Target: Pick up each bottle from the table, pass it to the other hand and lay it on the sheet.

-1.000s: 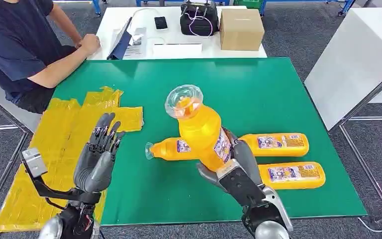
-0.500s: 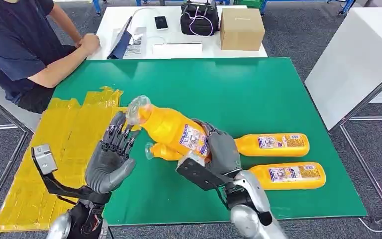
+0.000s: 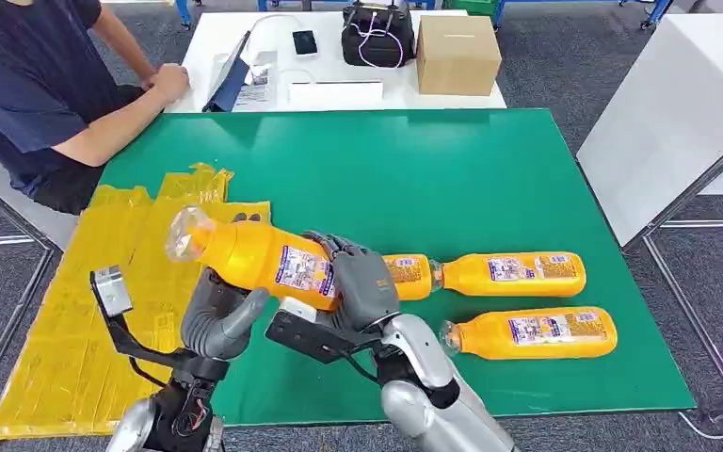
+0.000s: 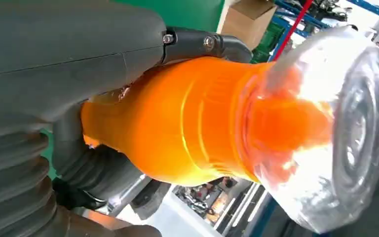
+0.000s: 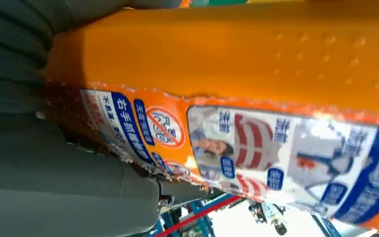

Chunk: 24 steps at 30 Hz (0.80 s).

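An orange bottle (image 3: 264, 261) is gripped around its labelled middle by the right hand (image 3: 362, 287), held lying sideways above the table (image 3: 490, 179) (clear cap toward the yellow sheet (image 3: 122, 273)). The left hand (image 3: 218, 315) is cupped under the bottle's neck end, fingers open. Three more bottles (image 3: 513, 273) are lying on the table just past the right hand.

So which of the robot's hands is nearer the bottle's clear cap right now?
Left. The left hand is open under the held bottle near the clear cap; the right hand grips its label end, farther away.
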Available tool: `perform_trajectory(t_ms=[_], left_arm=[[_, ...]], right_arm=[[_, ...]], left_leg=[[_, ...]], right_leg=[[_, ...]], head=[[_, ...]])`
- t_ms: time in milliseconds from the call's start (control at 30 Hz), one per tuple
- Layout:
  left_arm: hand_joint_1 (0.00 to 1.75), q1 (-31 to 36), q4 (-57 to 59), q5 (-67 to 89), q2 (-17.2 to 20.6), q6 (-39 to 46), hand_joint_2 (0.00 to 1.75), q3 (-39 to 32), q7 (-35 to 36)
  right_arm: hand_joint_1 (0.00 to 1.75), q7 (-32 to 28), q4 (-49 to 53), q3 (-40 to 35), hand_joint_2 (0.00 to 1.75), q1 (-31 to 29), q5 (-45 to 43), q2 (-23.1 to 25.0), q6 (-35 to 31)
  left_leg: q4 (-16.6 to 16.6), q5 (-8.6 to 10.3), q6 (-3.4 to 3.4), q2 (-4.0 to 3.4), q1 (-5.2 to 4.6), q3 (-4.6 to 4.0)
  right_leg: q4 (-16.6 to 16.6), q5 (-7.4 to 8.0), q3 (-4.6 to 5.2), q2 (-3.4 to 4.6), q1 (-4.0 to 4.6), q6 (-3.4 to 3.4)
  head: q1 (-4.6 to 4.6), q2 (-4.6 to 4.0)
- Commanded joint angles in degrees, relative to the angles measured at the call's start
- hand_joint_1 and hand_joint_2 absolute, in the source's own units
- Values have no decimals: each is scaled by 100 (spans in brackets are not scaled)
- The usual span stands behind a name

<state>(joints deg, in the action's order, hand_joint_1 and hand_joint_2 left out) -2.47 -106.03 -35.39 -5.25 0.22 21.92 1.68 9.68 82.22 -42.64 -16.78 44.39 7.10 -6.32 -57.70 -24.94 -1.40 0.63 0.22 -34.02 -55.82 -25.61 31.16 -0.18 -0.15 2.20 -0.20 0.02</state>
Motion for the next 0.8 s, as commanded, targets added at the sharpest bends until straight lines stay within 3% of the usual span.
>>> perform_trajectory(t_ms=[33, 233, 267, 300, 333, 800], left_arm=[[0, 277, 495, -159, 246, 198, 175, 297, -21], [0, 304, 483, -153, 252, 317, 175, 302, -133], [10, 311, 488, -148, 248, 328, 175, 306, -138], [159, 325, 497, -148, 256, 330, 175, 321, -138], [175, 340, 500, -128, 259, 341, 175, 338, -143], [175, 469, 497, 304, 254, 412, 175, 484, -361]], right_arm=[[175, -4, -1029, -876, 175, -548, -172, 18, -6], [175, 48, -1244, -992, 175, -615, -375, 2, -61], [175, 51, -1237, -992, 175, -624, -383, -2, -68], [175, 59, -1217, -993, 175, -633, -394, -9, -86], [175, 72, -1176, -986, 175, -646, -396, -18, -111], [175, 230, -1093, -800, 175, -669, -468, -58, -166]], left_leg=[[6, -1, 5, -14, 0, 17], [6, 1, 6, -6, 2, 14], [6, 1, 5, -4, 2, 13], [6, 1, 6, -4, 3, 15], [4, 1, 4, -3, 1, 10], [2, 3, 4, 4, 2, 4]], right_leg=[[7, 1, -14, 11, 1, -2], [8, 2, -14, 2, 3, -4], [7, 1, -12, 1, 2, -3], [8, 1, -16, 0, 3, -4], [5, 0, -9, 0, 1, -2], [5, 0, -5, -8, 2, -1]], head=[[0, 0], [-2, 0], [0, 0], [-2, 0], [0, 0], [0, 0]])
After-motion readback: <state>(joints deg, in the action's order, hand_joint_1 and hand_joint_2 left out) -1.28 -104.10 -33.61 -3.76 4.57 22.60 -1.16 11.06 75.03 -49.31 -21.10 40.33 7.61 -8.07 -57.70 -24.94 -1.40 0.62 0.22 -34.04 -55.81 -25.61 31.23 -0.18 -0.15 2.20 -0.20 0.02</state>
